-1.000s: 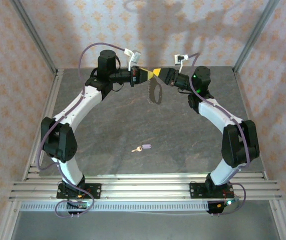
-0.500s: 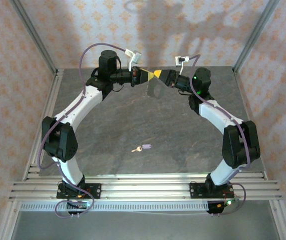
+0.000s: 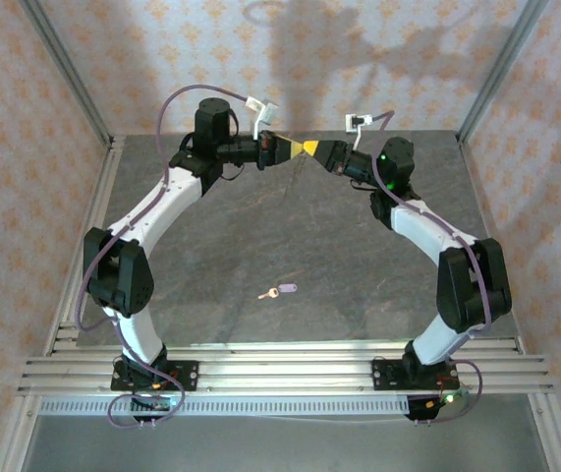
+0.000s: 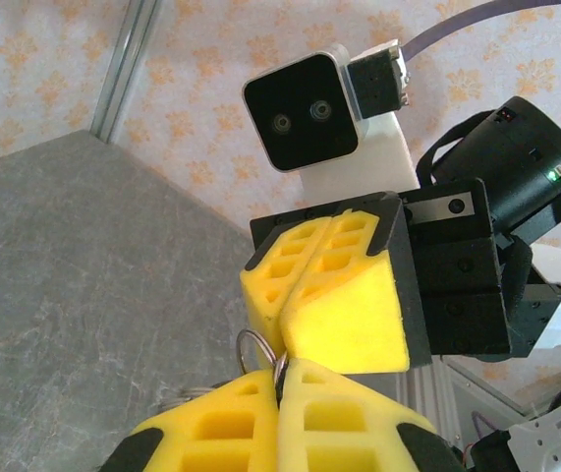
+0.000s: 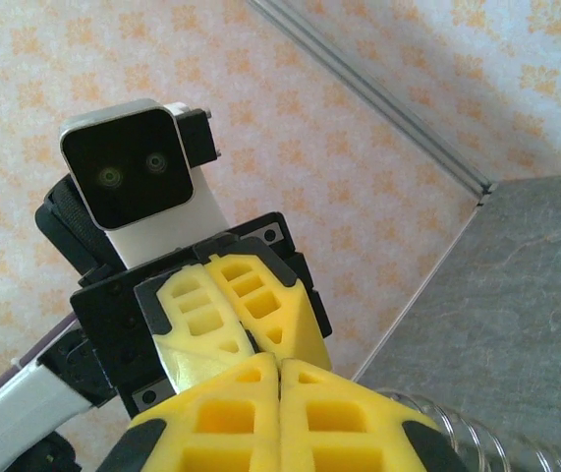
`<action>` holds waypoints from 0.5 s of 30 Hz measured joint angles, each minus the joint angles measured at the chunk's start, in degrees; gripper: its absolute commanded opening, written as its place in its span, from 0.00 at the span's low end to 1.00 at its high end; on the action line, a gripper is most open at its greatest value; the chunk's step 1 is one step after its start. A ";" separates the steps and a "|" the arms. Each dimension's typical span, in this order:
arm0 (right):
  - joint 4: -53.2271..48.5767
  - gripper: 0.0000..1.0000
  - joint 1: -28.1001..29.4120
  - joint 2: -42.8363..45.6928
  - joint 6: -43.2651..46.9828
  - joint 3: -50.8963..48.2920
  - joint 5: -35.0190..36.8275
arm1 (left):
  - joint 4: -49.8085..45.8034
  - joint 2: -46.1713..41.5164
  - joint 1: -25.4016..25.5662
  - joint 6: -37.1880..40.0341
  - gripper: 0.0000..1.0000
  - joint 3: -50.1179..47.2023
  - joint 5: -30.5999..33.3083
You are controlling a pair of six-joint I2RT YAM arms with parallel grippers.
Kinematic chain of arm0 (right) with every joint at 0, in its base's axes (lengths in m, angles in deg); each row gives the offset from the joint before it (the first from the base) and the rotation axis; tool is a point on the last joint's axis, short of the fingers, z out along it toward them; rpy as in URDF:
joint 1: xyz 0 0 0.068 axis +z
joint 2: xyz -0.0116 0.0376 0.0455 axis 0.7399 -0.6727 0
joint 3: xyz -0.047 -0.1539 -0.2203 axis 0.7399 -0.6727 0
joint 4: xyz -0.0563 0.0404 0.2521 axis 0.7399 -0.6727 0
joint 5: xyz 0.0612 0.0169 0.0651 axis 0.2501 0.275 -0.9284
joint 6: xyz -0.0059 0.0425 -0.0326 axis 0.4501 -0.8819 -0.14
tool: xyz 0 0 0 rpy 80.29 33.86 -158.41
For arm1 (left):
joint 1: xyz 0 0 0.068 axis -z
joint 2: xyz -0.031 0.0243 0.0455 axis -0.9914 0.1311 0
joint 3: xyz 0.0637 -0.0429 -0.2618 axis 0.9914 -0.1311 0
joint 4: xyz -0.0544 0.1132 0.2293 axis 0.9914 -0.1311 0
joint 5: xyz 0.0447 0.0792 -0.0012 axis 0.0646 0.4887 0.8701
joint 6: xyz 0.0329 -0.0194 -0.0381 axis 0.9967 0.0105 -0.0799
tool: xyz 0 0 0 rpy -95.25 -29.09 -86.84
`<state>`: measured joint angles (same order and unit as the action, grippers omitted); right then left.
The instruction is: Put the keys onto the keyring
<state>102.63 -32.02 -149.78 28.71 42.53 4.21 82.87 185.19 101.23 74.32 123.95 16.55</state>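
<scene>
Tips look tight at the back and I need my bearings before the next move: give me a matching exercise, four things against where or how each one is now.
Things
1. key
2. keyring
3. left gripper
4. right gripper

Places or states
A. yellow pads closed, reaching in from the right side of the top view
B. lying on the table, apart from both grippers
C. off the table, at the spot where the two grippers' tips meet
D. yellow pads closed, reaching in from the left side of the top view

Pairs: 1-B, 2-C, 3-D, 4-A
</scene>
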 measured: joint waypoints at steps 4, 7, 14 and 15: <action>-0.09 0.00 0.42 1.55 0.04 -1.81 1.79 | 0.42 0.00 0.24 -2.51 0.31 1.20 2.97; -0.42 0.00 0.68 1.88 0.04 -2.67 3.28 | 2.71 -0.04 0.04 -5.84 0.40 1.29 6.01; -0.46 0.00 0.72 2.38 -0.24 -2.71 6.32 | 7.17 -3.13 -0.76 -12.15 0.43 -4.24 14.05; -0.35 0.00 0.72 2.54 -0.59 -2.71 6.97 | 7.65 -4.02 -0.83 -13.05 0.43 -5.31 15.02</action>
<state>102.28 -31.30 -147.25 28.12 39.82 11.18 90.52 181.17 100.40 61.27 118.64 31.57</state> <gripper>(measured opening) 0.044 0.429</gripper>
